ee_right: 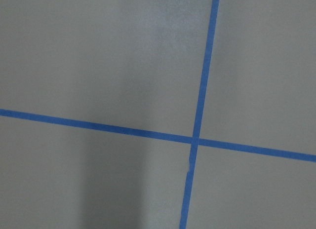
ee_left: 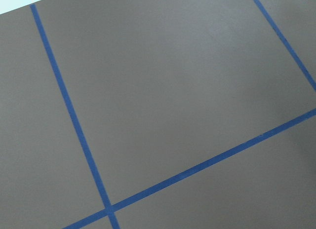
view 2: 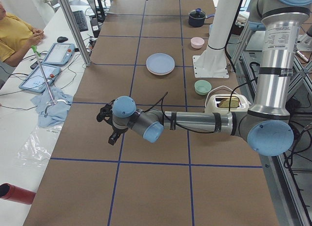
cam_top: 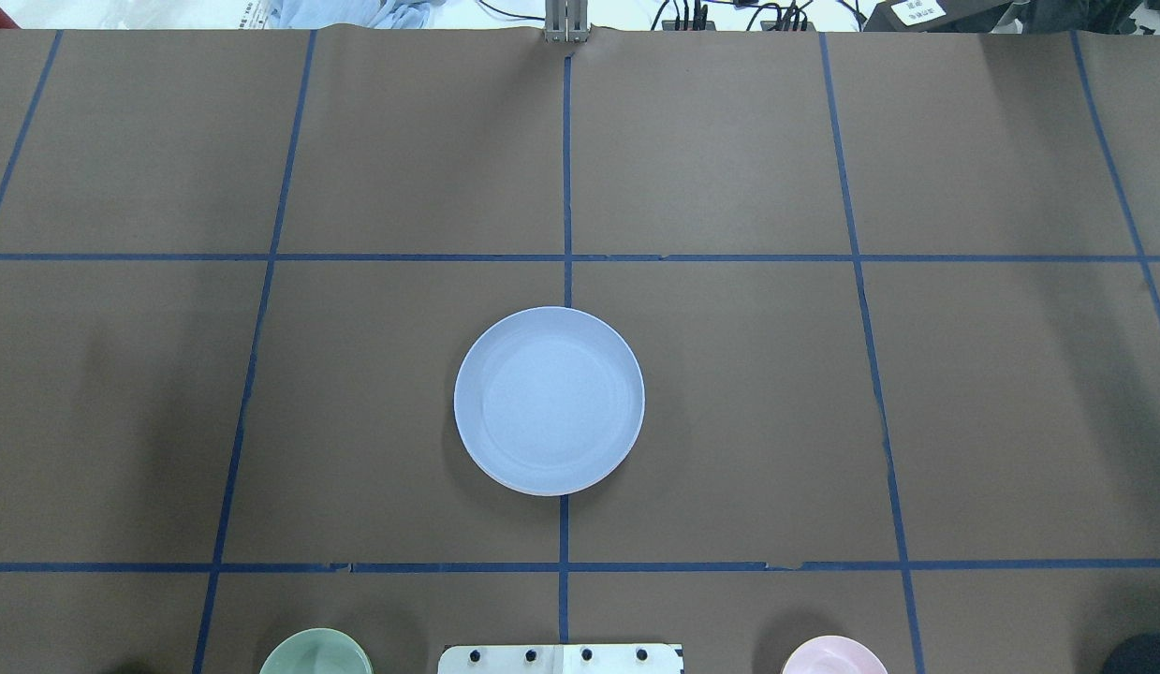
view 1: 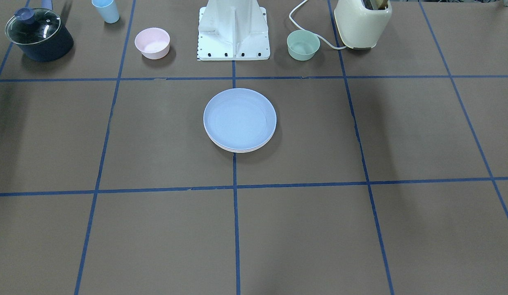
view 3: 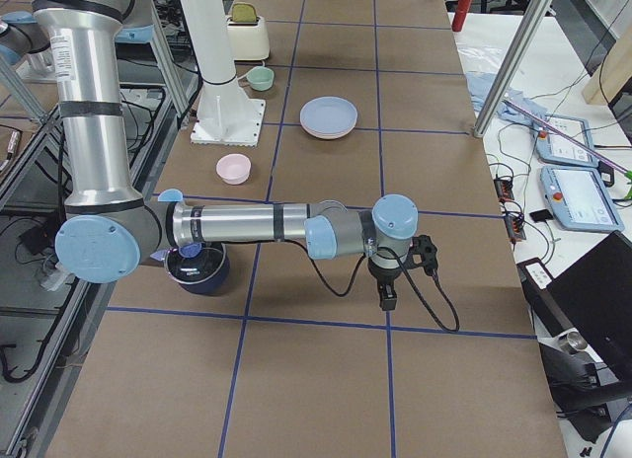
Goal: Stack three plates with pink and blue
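The pale blue plate (view 1: 240, 119) lies on top of a stack at the table's middle, over a blue tape line. Two pale rims (view 1: 237, 150) of plates under it show at the stack's front edge; I cannot tell their colours. The stack also shows in the overhead view (cam_top: 549, 401) and both side views (view 2: 160, 63) (view 3: 329, 115). My left gripper (view 2: 113, 137) hangs over bare table far from the stack, toward the table's left end. My right gripper (view 3: 385, 296) hangs over bare table toward the right end. Both are open. Both wrist views show only table and tape.
By the robot base (view 1: 233, 30) stand a small pink bowl (view 1: 152, 42), a small green bowl (view 1: 303, 44), a cream toaster (view 1: 362, 22), a dark pot with a glass lid (view 1: 38, 35) and a blue cup (view 1: 106, 10). An operator sits beyond the table's far edge.
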Action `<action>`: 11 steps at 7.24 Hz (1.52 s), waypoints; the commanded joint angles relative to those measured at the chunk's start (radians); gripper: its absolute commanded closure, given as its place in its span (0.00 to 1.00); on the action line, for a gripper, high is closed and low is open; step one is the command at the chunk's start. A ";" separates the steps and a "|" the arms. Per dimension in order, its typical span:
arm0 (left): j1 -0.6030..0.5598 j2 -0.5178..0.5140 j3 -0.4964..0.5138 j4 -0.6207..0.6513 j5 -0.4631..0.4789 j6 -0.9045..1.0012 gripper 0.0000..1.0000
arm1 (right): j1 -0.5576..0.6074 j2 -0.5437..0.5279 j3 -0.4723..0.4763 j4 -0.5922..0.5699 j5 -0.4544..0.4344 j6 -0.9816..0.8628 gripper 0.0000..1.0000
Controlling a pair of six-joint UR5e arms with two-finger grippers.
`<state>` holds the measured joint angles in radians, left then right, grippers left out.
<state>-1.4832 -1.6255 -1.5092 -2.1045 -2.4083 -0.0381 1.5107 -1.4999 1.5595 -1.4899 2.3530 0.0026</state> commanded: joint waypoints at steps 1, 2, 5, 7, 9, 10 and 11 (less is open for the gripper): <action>-0.060 -0.001 0.001 0.052 0.000 0.017 0.01 | 0.020 0.001 0.005 -0.090 0.017 -0.100 0.00; -0.081 -0.010 -0.015 0.117 0.001 0.017 0.01 | 0.019 0.006 0.007 -0.105 0.017 -0.102 0.00; -0.080 -0.007 -0.048 0.135 0.029 0.015 0.01 | 0.017 0.001 0.024 -0.104 0.018 -0.099 0.00; -0.075 -0.013 -0.090 0.199 0.049 0.015 0.01 | 0.016 -0.006 0.049 -0.104 0.023 -0.089 0.00; -0.077 0.018 -0.140 0.199 0.049 0.015 0.01 | 0.013 -0.011 0.065 -0.105 0.063 -0.087 0.00; -0.077 0.021 -0.152 0.198 0.049 0.017 0.01 | 0.013 -0.016 0.070 -0.105 0.090 -0.087 0.00; -0.074 0.022 -0.164 0.199 0.046 0.008 0.01 | 0.013 -0.023 0.070 -0.104 0.091 -0.090 0.00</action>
<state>-1.5593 -1.6073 -1.6571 -1.9062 -2.3601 -0.0241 1.5235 -1.5155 1.6256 -1.5947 2.4306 -0.0852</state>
